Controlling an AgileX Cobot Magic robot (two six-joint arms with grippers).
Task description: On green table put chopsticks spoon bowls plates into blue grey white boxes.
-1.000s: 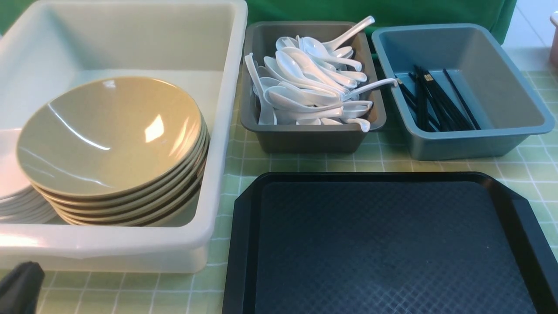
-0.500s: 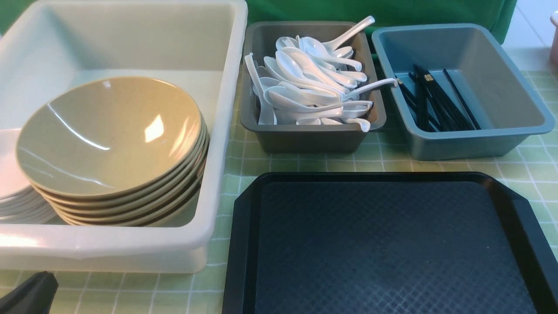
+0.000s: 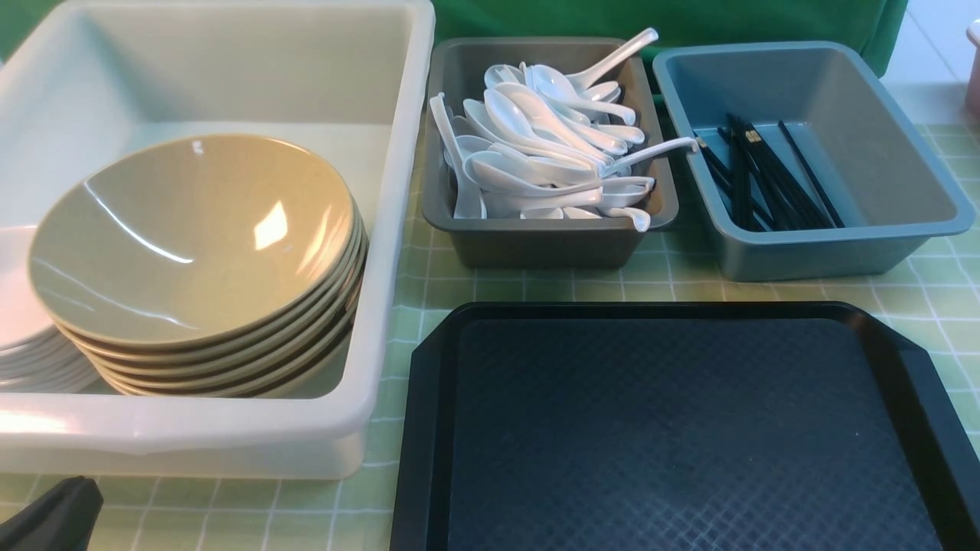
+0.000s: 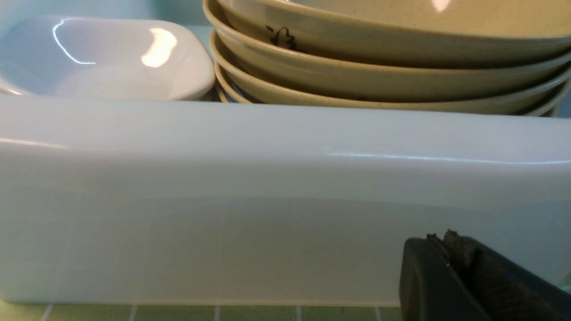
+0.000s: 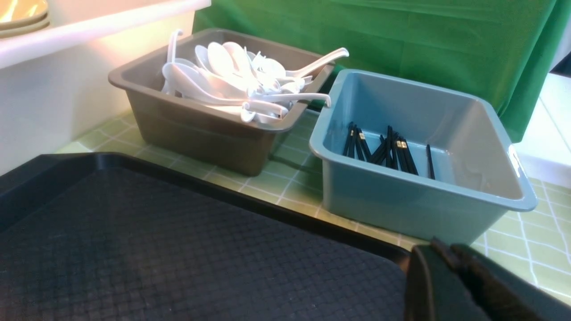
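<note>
My left gripper (image 4: pixel 450 243) is pressed together on nothing, low before the white box's (image 4: pixel 267 178) near wall; just past that wall sit the bowls (image 4: pixel 379 67) beside the plates (image 4: pixel 102 58). My right gripper (image 5: pixel 446 254), also closed and empty, hovers at the tray's (image 5: pixel 178 245) edge, with the chopsticks (image 5: pixel 383 149) in the blue box (image 5: pixel 401 205) just ahead and the spoons (image 5: pixel 232 80) in the grey box (image 5: pixel 196 133) beyond.

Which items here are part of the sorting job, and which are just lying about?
Part of the job:
bowls, plates, white box
spoons, grey box
chopsticks, blue box
green table

Just lying about:
black tray, with nothing on it
green backdrop cloth
</note>
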